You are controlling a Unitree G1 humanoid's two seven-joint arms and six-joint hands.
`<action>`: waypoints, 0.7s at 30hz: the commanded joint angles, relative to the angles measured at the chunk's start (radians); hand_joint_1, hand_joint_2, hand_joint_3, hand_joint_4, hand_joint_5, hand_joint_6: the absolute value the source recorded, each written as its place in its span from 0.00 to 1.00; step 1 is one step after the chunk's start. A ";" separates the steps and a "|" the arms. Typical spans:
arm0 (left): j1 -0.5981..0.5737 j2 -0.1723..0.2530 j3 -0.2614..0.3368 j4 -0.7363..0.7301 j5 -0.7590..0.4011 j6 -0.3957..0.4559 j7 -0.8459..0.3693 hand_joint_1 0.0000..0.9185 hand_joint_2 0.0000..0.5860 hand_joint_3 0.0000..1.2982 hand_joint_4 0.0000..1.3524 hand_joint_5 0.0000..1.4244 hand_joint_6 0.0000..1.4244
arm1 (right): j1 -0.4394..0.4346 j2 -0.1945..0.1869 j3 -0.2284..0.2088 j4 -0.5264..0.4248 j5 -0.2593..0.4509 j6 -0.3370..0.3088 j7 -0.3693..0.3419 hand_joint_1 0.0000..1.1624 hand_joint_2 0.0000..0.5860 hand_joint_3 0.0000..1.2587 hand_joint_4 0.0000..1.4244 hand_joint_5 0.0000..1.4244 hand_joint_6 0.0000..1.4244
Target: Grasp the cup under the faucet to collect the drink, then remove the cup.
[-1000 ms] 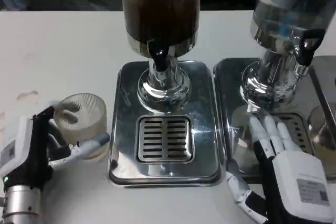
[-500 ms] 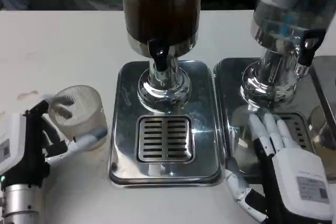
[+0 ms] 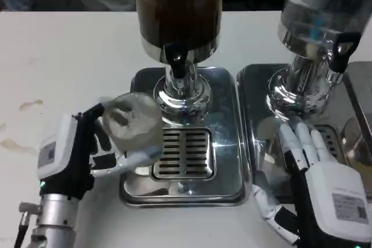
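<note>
A clear ribbed cup (image 3: 132, 126) is held by my left hand (image 3: 81, 152), fingers wrapped around it, lifted over the left edge of the steel drip tray (image 3: 224, 161). It is blurred by motion and looks tilted. The black faucet (image 3: 177, 62) of the dark drink dispenser (image 3: 177, 10) hangs above the slotted grate (image 3: 192, 152), to the right of and behind the cup. My right hand (image 3: 325, 193) hovers with fingers stretched out over the second tray (image 3: 256, 85), holding nothing.
A second dispenser with clear liquid (image 3: 322, 21) and its own black tap (image 3: 340, 50) stands at the right on the second tray. The white table (image 3: 64, 62) stretches to the left, with faint stains near its left edge.
My left hand has carried the cup up and to the right, from the bare table beside the tray to over the tray's left edge near the faucet. The right hand has hardly moved.
</note>
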 commanded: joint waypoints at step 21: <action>-0.185 -0.105 -0.158 0.127 0.096 0.073 0.018 0.79 0.00 0.66 0.75 0.77 0.88 | 0.020 0.033 -0.018 -0.017 -0.001 0.011 -0.036 0.32 0.79 0.07 0.00 0.03 0.16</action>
